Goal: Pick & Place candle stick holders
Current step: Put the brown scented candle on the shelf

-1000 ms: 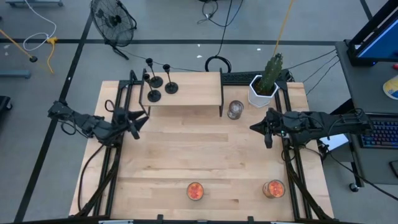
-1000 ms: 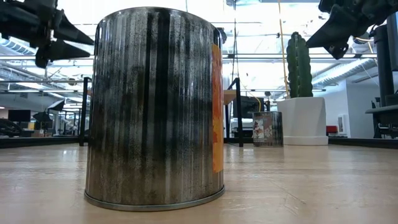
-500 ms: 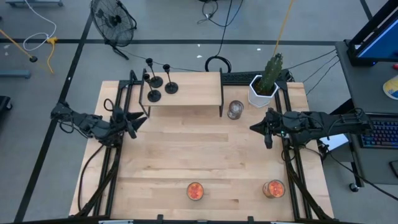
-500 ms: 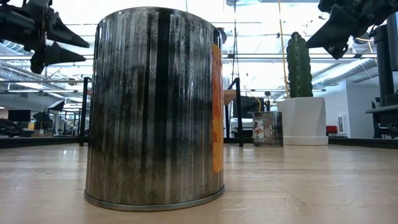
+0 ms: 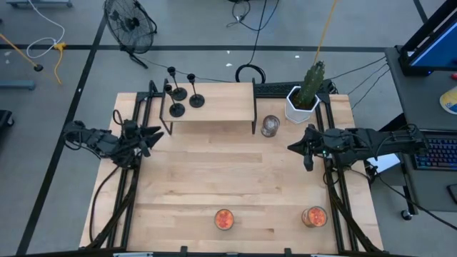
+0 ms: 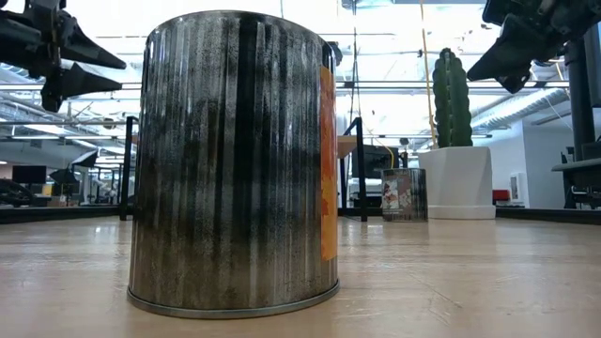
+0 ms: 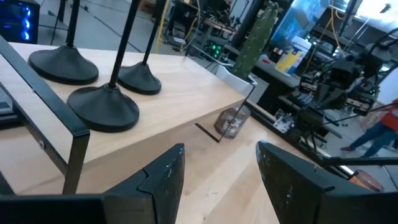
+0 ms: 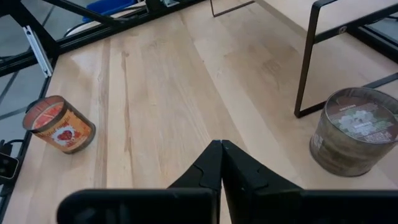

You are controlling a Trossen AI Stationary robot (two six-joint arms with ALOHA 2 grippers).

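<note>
**Ana:** Trouble, if any comes, starts with the shelf [image 5: 214, 108] itself: its dark frame stands between the left gripper [image 5: 151, 133] and the three candle stick holders [image 5: 184, 96], which sit bunched on its left end, bases near one another. I'd judge a low approach clips the frame or the shelf edge.

**Ben:** And next down in size?

**Ana:** The holders. Thin stems on flat discs; in the left wrist view the candle stick holders [image 7: 102, 106] crowd together, so reaching for one could knock a neighbour over.

**Ben:** How are the arms posed?

**Ana:** The left gripper hangs above the table's left edge, just in front of the shelf, fingers spread apart and empty, aimed to the right, past the bases. The right gripper [image 5: 308, 151] waits over the right side, near the clear glass jar [image 5: 270, 126], fingers pressed together on nothing.
</note>
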